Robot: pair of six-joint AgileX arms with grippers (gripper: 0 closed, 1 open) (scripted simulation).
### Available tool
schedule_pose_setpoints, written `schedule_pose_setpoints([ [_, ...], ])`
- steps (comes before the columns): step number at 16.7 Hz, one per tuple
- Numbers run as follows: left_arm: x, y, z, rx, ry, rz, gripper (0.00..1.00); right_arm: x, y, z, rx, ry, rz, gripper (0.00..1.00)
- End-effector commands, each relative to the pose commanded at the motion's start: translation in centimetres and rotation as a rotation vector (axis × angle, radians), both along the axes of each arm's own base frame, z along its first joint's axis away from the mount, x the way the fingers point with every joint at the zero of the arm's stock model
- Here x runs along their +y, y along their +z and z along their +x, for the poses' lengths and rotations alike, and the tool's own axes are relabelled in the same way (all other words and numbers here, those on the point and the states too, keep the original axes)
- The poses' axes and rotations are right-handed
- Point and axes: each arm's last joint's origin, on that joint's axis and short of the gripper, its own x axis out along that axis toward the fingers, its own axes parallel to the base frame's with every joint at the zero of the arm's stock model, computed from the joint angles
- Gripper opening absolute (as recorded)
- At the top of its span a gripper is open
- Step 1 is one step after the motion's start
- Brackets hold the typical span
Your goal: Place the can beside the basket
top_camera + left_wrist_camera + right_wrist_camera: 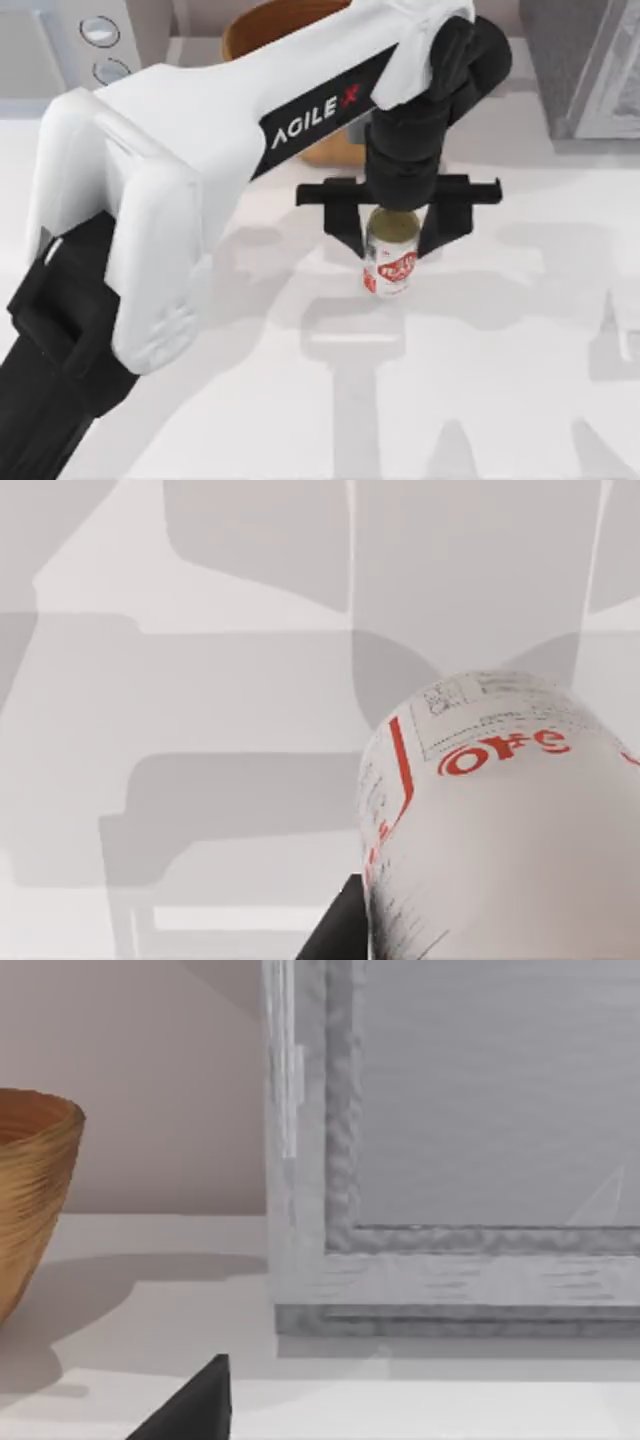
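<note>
White-labelled can (pixel 390 258), a smooth cylinder with a dull gold top, is held upright just above the table (pixel 520 400), clamped between the left gripper (pixel 391 240) fingers, near the ribbed woven basket (pixel 262 30), half-hidden by the arm.

Place: I read rendered kitchen | grey stove knobs (pixel 99 31) at 11 o'clock | glass-fronted steel appliance (pixel 585 65) at 1 o'clock

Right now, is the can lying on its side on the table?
No, the can is held upright just above the table, its gold top up, between the left pincer's fingers.
</note>
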Motion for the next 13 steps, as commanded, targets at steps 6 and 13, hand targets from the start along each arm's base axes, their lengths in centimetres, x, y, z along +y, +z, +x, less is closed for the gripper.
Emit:
schedule_pose_setpoints([
  [6, 0.11, -0.29, 0.11, 0.002, 0.001, 0.0, 0.0, 0.0, 0.0, 0.0, 0.0, 0.0, 0.0, 1.0],
  [13, 0.0, -0.8, 0.0, 0.0, 0.0, 0.0, 0.0, 0.0, 0.0, 0.0, 0.0, 0.0, 0.0, 1.0],
])
